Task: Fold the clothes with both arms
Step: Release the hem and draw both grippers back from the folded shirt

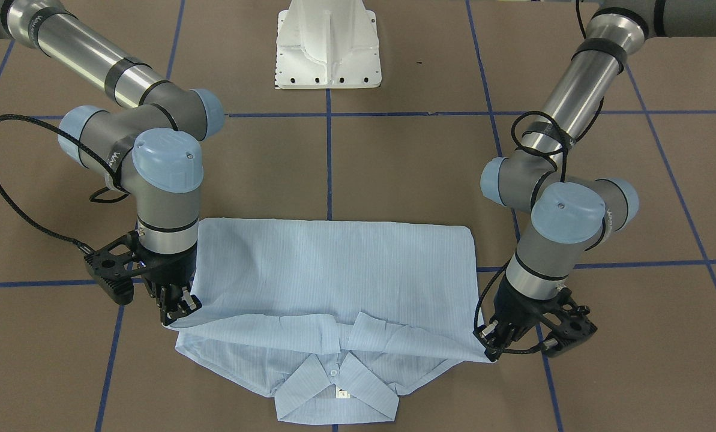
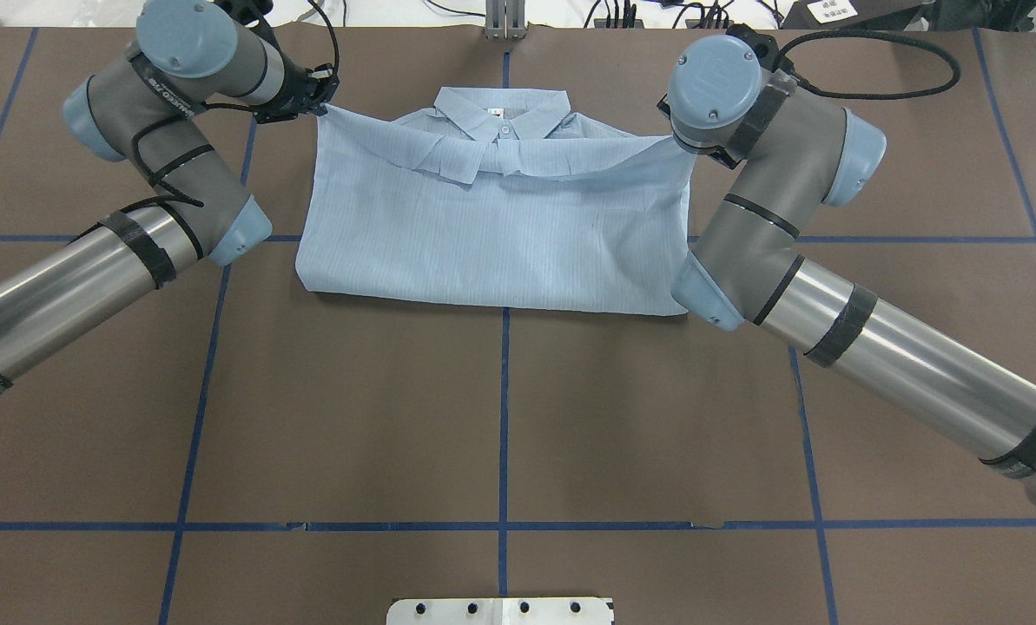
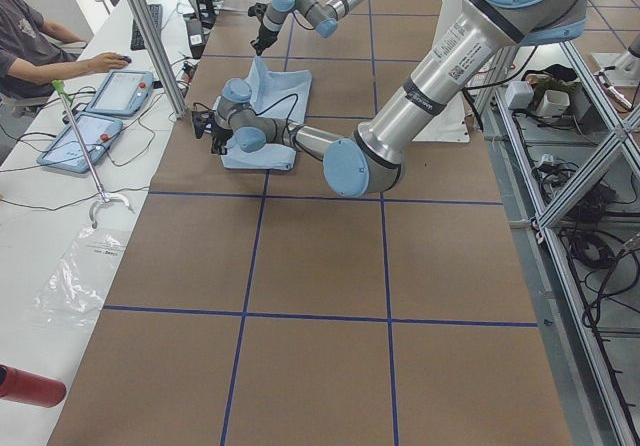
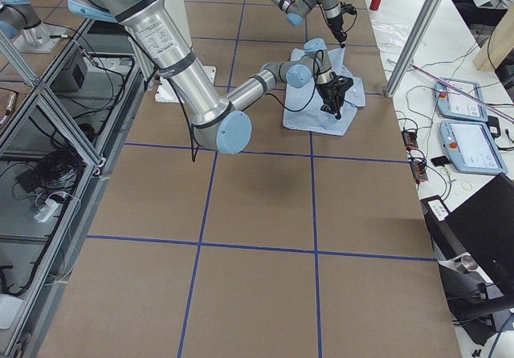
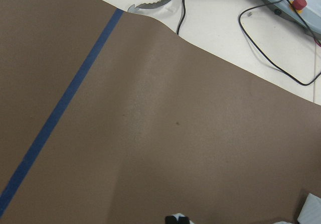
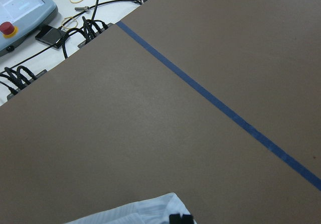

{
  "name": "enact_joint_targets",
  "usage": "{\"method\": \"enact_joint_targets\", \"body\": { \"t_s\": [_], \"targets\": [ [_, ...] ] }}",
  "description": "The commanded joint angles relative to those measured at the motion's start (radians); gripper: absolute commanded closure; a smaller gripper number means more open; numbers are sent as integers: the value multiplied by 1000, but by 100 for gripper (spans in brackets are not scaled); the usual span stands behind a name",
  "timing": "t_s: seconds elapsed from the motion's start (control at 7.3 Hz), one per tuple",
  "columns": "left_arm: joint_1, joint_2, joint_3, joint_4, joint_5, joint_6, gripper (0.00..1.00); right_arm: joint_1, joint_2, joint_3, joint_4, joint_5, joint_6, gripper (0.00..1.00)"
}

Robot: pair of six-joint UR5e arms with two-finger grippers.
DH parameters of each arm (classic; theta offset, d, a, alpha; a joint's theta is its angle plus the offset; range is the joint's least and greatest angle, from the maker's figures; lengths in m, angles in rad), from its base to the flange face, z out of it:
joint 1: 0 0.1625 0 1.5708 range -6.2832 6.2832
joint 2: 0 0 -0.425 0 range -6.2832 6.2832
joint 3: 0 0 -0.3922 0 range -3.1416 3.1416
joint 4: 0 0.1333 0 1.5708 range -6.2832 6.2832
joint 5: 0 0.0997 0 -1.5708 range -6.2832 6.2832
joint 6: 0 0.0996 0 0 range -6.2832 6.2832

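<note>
The pale-blue striped shirt (image 1: 333, 270) (image 2: 491, 226) lies on the brown table with its lower part folded over toward the collar (image 1: 333, 393) (image 2: 500, 108). My left gripper (image 1: 491, 348) (image 2: 320, 102) is shut on one corner of the folded-over layer, close to the table. At the opposite corner my right gripper (image 1: 179, 309) is likewise shut on the cloth; in the overhead view its fingers are hidden under the wrist (image 2: 713, 87). The held edge sags between the two corners just short of the collar. A bit of cloth (image 6: 135, 211) shows at the bottom of the right wrist view.
The white pedestal base (image 1: 327, 45) (image 2: 500, 610) stands on the robot's side of the table. Blue tape lines (image 2: 504, 417) cross the brown surface. Beyond the far edge is a white bench with control pendants (image 3: 120, 91), cables and a seated person (image 3: 30, 36).
</note>
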Motion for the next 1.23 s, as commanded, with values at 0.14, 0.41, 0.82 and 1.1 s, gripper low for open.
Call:
{"method": "enact_joint_targets", "body": {
  "t_s": [0.14,0.41,0.82,1.1],
  "targets": [
    [5,15,-9,-7,1,5,64,1,11,-46,90,-1,12,15],
    [0,59,-70,-14,-1,8,62,-29,-33,64,79,11,46,1],
    [0,91,-111,-13,-2,9,62,-188,-335,389,82,-3,199,1],
    [0,93,-111,-11,-4,9,62,-250,-342,368,88,-53,222,2]
  ]
}}
